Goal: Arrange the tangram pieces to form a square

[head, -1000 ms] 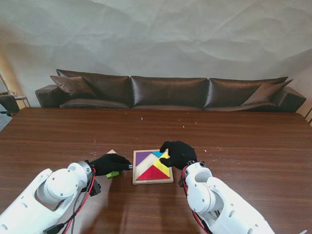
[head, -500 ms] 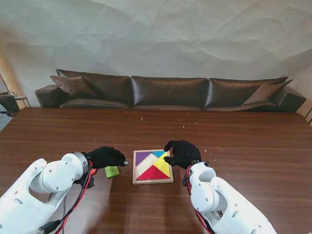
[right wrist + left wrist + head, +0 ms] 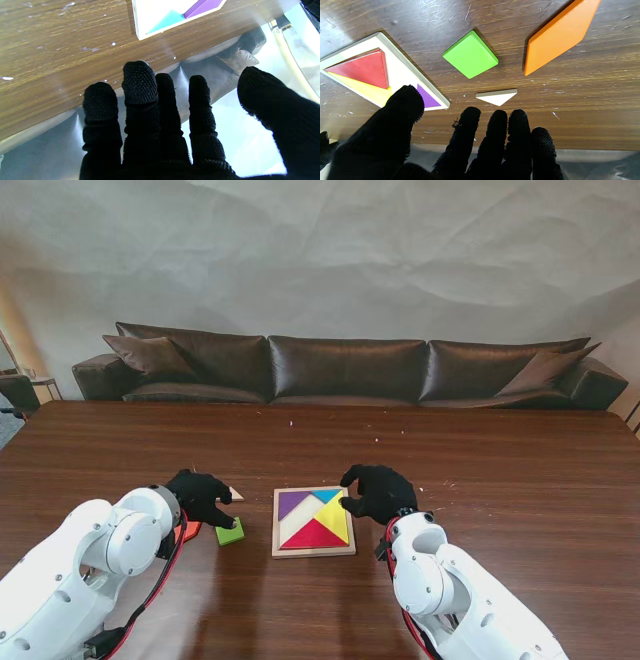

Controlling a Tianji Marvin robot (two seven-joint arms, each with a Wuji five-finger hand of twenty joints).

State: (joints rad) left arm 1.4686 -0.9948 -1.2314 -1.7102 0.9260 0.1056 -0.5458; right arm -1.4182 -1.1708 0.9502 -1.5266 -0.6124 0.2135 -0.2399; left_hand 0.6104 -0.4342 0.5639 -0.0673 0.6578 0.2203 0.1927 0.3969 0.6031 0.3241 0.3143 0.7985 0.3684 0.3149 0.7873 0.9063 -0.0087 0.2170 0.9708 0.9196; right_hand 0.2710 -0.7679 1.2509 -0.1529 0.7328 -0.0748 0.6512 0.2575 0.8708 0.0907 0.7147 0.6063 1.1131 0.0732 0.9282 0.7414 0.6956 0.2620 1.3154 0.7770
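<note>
Both our hands are black-gloved and hold nothing. Our left hand (image 3: 203, 496) hangs over the table (image 3: 480, 470) on the left of the tray (image 3: 313, 552), with its fingers (image 3: 492, 135) spread a little and the thumb off to one side. Our right hand (image 3: 378, 493) sits just right of the tray's far corner, its fingers (image 3: 140, 82) side by side and straight, the thumb held away.

The tray lies flat between our two hands. Inside it we see a purple piece (image 3: 292, 502), a teal piece (image 3: 325, 496), a yellow piece (image 3: 334, 521) and a red piece (image 3: 316, 535), all close together. Part of the tray floor shows pale in the left wrist view, so the square may not be full, but we cannot be sure.

Three pieces lie loose on the table to the left of the tray. A green square (image 3: 230, 531) is near the tray, just nearer to us than our left hand. An orange piece (image 3: 557, 37) lies apart from it and is almost hidden under our wrist in the stand view. A small white triangle (image 3: 497, 96) lies close to our left fingertips, not touching them.
</note>
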